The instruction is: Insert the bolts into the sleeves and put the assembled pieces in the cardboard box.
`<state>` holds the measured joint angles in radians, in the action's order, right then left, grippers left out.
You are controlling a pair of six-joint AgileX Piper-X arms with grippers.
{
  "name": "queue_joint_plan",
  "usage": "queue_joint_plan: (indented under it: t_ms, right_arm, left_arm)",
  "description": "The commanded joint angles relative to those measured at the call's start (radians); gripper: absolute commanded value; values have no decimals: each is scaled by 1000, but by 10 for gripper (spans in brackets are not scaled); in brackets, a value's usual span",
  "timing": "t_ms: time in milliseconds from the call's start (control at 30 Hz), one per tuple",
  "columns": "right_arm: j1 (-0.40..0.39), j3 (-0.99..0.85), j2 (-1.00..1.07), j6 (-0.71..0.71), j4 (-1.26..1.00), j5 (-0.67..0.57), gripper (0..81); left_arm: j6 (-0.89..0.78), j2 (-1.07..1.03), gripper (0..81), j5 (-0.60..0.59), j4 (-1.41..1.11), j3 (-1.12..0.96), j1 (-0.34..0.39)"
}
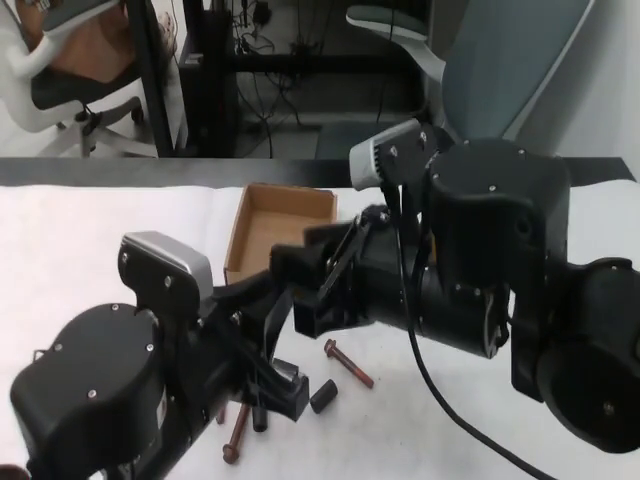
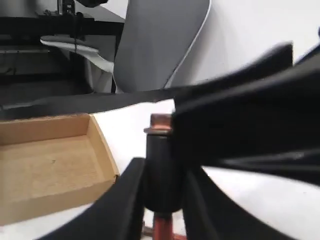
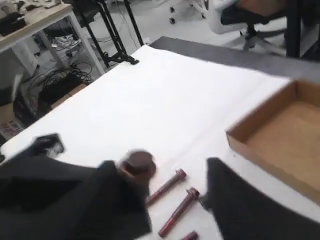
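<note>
Just beside the open brown cardboard box (image 1: 285, 225), the left gripper (image 2: 161, 192) is clamped on a black cylindrical sleeve (image 2: 161, 160) w/ a copper-coloured metal bolt (image 2: 161, 122) thru it, the right gripper (image 3: 172, 172), fingers apart, close at the bolt's head.

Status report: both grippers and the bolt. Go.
Left gripper shut on sleeve, bolt through it. Right gripper open beside bolt head. Box ahead; spare bolts on bench.
</note>
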<state>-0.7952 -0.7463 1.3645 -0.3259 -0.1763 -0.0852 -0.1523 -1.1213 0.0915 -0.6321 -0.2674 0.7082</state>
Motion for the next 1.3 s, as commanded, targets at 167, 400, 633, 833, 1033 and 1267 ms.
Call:
queue_joint_plan:
  t_ms: [167, 400, 633, 833, 1033, 1267]
  right_arm:
    - [-5, -54, 0, -307, 409, 178, 659]
    - [-5, -138, 112, -419, 501, 129, 363]
    - [-5, -212, 266, -532, 504, 62, 325]
    - [-2, -212, 351, -547, 555, 60, 325]
    - [3, -212, 407, -570, 553, 65, 325]
    - [23, -214, 447, -608, 462, 69, 325]
  left_arm:
    - [48, -22, 18, -92, 313, -210, -221]
    - [89, -266, 18, -245, 504, -453, -401]
    - [124, -529, 18, -373, 619, -634, -390]
    - [208, -608, 147, -378, 626, -720, -386]
    - [179, -620, 700, -378, 452, -769, -386]
    - [152, -629, 683, -349, 345, -814, -386]
